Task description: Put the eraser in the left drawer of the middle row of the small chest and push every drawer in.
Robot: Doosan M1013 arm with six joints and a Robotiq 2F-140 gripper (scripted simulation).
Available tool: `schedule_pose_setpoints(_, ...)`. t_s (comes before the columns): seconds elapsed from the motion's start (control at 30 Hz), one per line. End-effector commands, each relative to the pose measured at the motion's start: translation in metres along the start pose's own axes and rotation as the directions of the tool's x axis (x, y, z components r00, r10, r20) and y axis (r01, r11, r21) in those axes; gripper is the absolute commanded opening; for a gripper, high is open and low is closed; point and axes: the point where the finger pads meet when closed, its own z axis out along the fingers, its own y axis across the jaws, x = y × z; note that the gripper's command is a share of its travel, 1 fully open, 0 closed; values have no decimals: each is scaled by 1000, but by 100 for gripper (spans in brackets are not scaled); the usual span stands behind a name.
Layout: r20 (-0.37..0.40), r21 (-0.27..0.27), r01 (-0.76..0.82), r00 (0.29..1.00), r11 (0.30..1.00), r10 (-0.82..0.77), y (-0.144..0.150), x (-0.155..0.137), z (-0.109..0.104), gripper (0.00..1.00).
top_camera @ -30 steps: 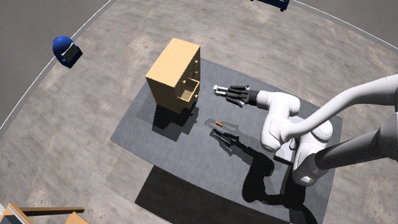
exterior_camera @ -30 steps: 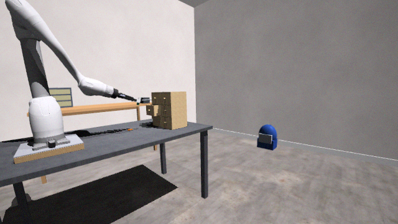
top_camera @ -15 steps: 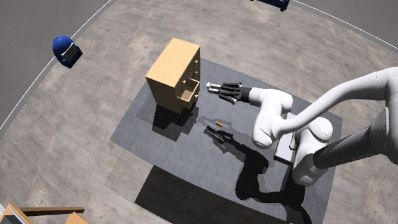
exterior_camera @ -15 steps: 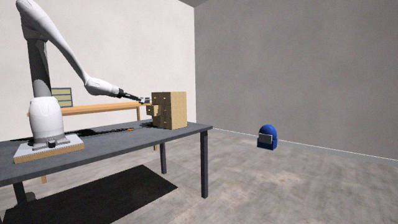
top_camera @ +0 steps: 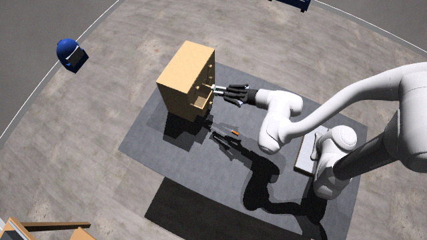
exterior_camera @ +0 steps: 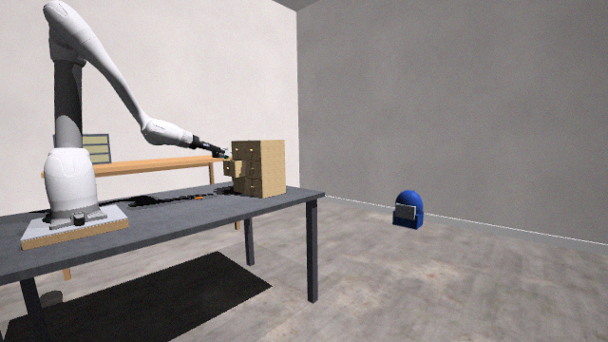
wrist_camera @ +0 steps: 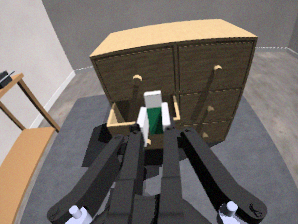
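The small wooden chest (top_camera: pixel 187 80) stands on the grey table, with one left drawer (top_camera: pixel 202 101) pulled out part way. My gripper (top_camera: pixel 218 90) is shut on the white and green eraser (top_camera: pixel 215 89) and holds it close to the chest's front, just above the open drawer. In the wrist view the eraser (wrist_camera: pixel 153 116) sticks out between my fingertips, in front of the open drawer and the chest (wrist_camera: pixel 176 76). In the side view my gripper (exterior_camera: pixel 220 153) reaches the chest (exterior_camera: pixel 262 167) above the protruding drawer (exterior_camera: pixel 233 167).
A small orange pen (top_camera: pixel 235 133) lies on the table below my arm. The robot's base plate (top_camera: pixel 308 151) sits at the table's right end. A blue object (top_camera: pixel 71 55) stands on the floor. A wooden bench (exterior_camera: pixel 152 164) stands behind the table.
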Motion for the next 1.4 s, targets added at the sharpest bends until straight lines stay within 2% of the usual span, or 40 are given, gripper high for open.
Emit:
schedule_pose_setpoints(0.0, 0, 0, 0, 1000, 1000, 0, 0, 3, 9, 11)
schedule_pose_setpoints(0.47, 0, 0, 0, 1000, 1000, 0, 0, 17, 48, 11)
schedule_pose_setpoints(0.83, 0, 0, 0, 1000, 1000, 0, 0, 20, 57, 11)
schedule_pose_setpoints(1.37, 0, 0, 0, 1000, 1000, 0, 0, 21, 57, 11)
